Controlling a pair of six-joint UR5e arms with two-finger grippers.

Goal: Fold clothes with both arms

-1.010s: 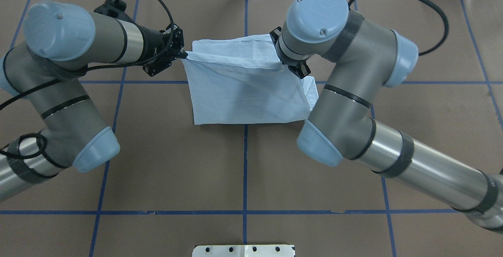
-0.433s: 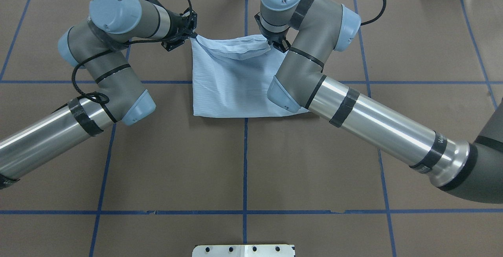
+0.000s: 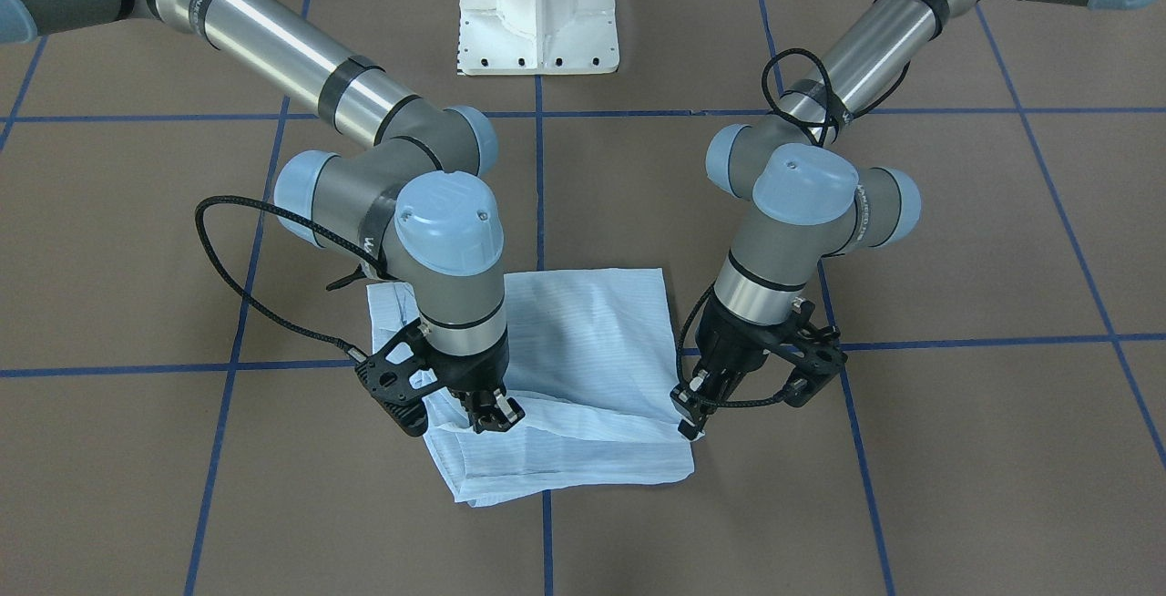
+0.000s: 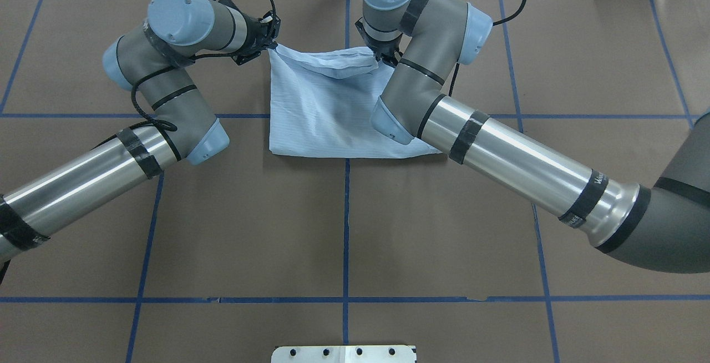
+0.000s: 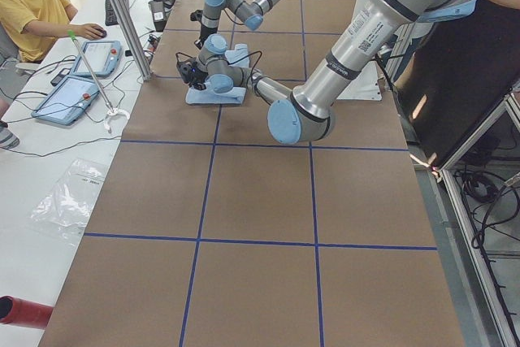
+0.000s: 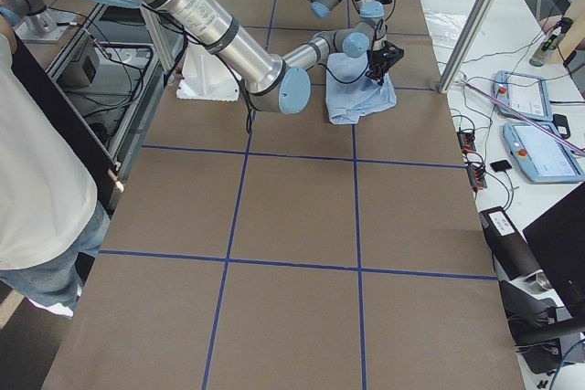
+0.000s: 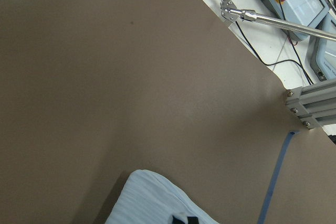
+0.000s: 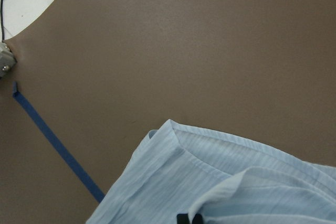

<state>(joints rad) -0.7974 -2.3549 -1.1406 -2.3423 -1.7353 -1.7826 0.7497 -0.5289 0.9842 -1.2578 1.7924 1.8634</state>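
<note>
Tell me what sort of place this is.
Probably a robotics lab: a brown table marked with a blue tape grid, a grey touchscreen control pendant on a white side bench, and black left gripper and right gripper pinching a light blue striped shirt.

Table: my brown-covered top (image 4: 249,230) fills the frame.
Markings: blue tape lines (image 4: 346,230) cross it in a grid.
Cloth: folded light blue shirt (image 4: 321,113), upper centre, astride the middle line.
Base: my white pedestal (image 4: 344,353), bottom centre edge.
</note>
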